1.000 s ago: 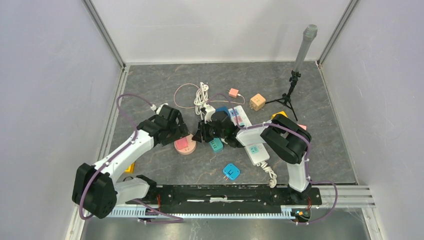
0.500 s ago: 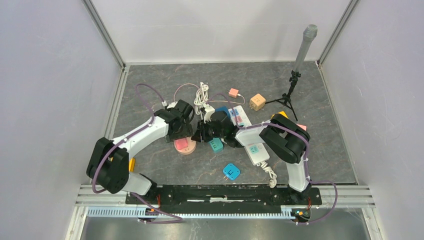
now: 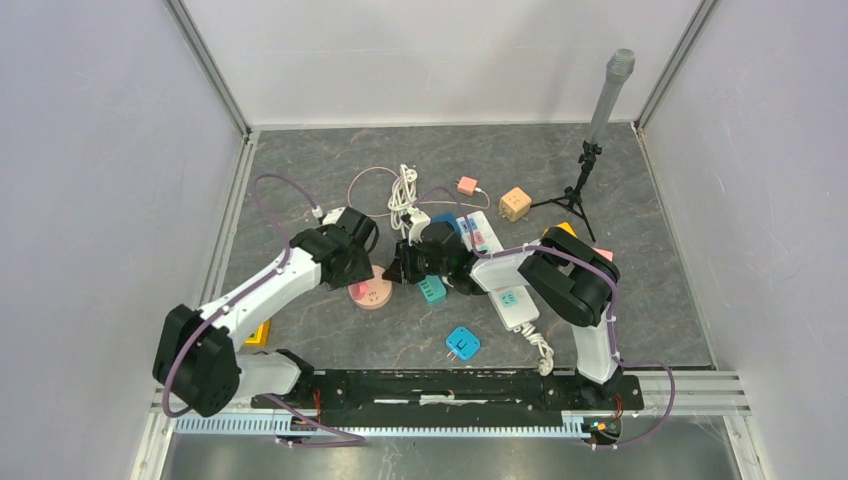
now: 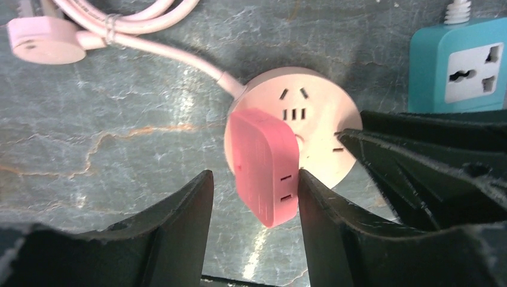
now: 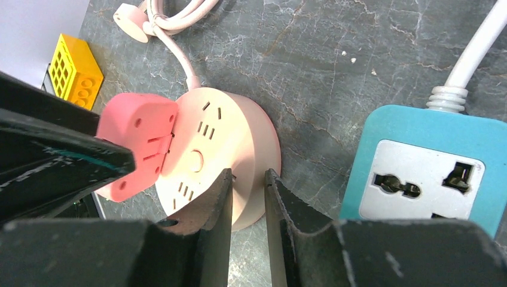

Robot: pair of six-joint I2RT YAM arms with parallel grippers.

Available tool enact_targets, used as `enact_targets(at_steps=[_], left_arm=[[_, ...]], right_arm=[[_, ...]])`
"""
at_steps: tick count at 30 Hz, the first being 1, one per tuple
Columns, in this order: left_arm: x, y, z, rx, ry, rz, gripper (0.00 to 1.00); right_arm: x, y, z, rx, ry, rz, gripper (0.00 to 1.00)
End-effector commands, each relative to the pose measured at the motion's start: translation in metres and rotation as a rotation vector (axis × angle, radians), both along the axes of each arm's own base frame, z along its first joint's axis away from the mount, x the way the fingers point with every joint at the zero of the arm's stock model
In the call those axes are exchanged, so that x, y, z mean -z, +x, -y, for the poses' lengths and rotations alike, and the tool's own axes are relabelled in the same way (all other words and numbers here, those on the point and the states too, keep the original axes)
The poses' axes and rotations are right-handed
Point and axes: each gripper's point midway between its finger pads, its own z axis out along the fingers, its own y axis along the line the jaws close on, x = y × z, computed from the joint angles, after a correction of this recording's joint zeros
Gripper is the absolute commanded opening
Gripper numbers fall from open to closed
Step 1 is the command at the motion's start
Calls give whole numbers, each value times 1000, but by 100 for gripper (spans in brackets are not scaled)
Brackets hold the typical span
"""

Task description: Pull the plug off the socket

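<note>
Around the pink plug [image 4: 263, 161], the spread left gripper [image 4: 252, 176] should be closed squarely while the socket [image 5: 209, 149] is braced by the right gripper [image 5: 247, 174], its fingers nearly together.

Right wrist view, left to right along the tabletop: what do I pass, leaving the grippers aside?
yellow brick → pink plug → round pink socket → teal socket block
</note>
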Motion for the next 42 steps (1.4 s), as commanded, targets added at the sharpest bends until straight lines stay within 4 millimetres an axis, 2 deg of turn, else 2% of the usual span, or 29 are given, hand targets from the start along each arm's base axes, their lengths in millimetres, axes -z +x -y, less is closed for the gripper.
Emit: enact_targets(at_steps=[1,4,7,11,13,15,20,24,27,29,32,34,36,42], left_arm=[[1,-27,-30,-70,79,-44,61],[4,-36,-39,-112,87,-49,61],[3,-37,-40,-122,73,-39,62],[0,-23,-14,-54,-49,7,76],[-3,-13,3,-17,-118,30,78],[-3,-6,8,-12,-132,33,78],[5,1,3,-33,-91,10,60],[1,4,0,-44,-78,19,49],[-3,6,2,-35,-80,22,38],[-3,7,4,-24,-83,18,27],[-3,9,17,9,-134,11,12],[-4,11,28,30,-185,7,7],[-5,15,34,38,-207,9,2],[-5,21,51,88,-277,26,2]], right_arm=[[63,-12,31,31,-201,-86,29],[65,-13,31,29,-204,-89,29],[64,-13,30,27,-200,-86,28],[57,-12,25,7,-173,-64,29],[53,-13,22,-11,-160,-52,29],[51,-14,20,-25,-152,-42,30],[47,-16,18,-49,-148,-27,32],[45,-17,17,-65,-170,10,33],[42,-15,17,-68,-180,36,38],[40,-15,16,-69,-177,42,42],[37,-17,14,-80,-166,40,45],[36,-19,15,-81,-165,38,48],[34,-19,19,-65,-175,44,52],[37,-10,35,-5,-263,65,66]])
